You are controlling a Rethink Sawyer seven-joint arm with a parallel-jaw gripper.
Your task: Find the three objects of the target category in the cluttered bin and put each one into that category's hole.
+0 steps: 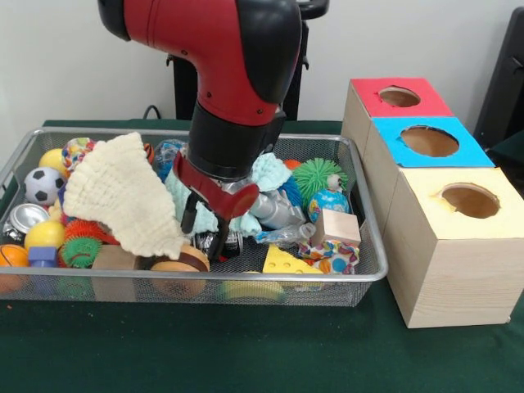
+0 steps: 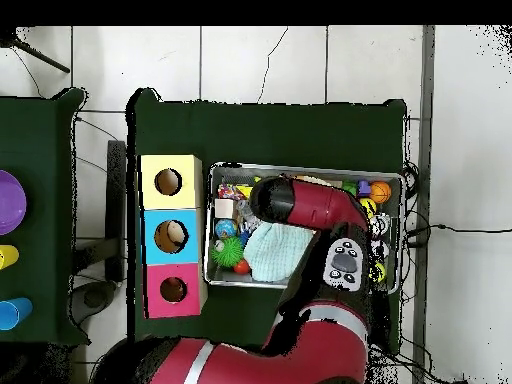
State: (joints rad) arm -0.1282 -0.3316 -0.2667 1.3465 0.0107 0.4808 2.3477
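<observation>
In the front view my gripper (image 1: 204, 232) reaches down into the middle of the wire bin (image 1: 360, 274). It is open, with its two black fingers (image 1: 189, 214) spread apart over the clutter, and I see nothing held between them. A cream knitted cloth (image 1: 123, 195) lies just left of it. A pale teal cloth (image 1: 268, 172) and a crushed plastic bottle (image 1: 285, 235) lie behind and to its right. The three boxes stand right of the bin: red hole (image 1: 399, 97), blue hole (image 1: 430, 141), yellow hole (image 1: 469, 200). In the overhead view the arm (image 2: 305, 205) hides the gripper.
The bin also holds a soccer ball (image 1: 42, 185), a yellow ball (image 1: 45, 235), a silver can (image 1: 24, 218), a green spiky ball (image 1: 315, 177), a globe ball (image 1: 329, 204), a wooden block (image 1: 338, 226) and a cheese wedge (image 1: 286, 262). Green cloth (image 1: 246, 344) covers the table.
</observation>
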